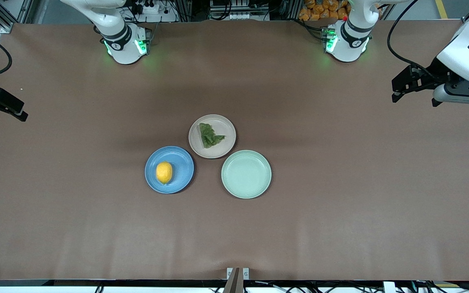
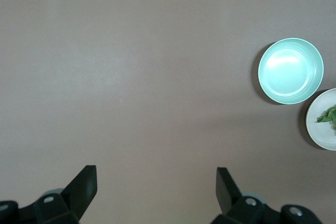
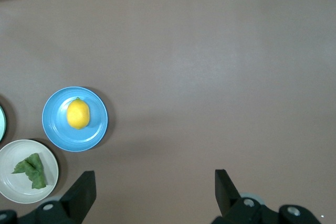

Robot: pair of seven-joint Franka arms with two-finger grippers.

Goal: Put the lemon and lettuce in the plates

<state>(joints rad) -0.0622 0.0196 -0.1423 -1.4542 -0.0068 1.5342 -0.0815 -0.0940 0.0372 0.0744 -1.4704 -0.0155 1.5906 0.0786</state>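
**Lemon and lettuce seated in plates; both grippers parted**

We find the lemon [image 1: 164,172] on the blue plate [image 1: 180,159] and the lettuce [image 1: 209,135] on the beige plate [image 1: 224,127]. A mint-green plate [image 1: 246,174] sits beside them. We see the left gripper [image 1: 396,90] over bare table at its own end, fingers apart, holding nothing. The right gripper [image 1: 16,114] waits likewise, fingers apart.

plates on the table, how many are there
3, clustered mid-table: the beige plate with the lettuce is nearest the robots; the blue plate holds the lemon; the mint-green plate, with nothing in it, sits toward the left arm's end. None looks hidden.
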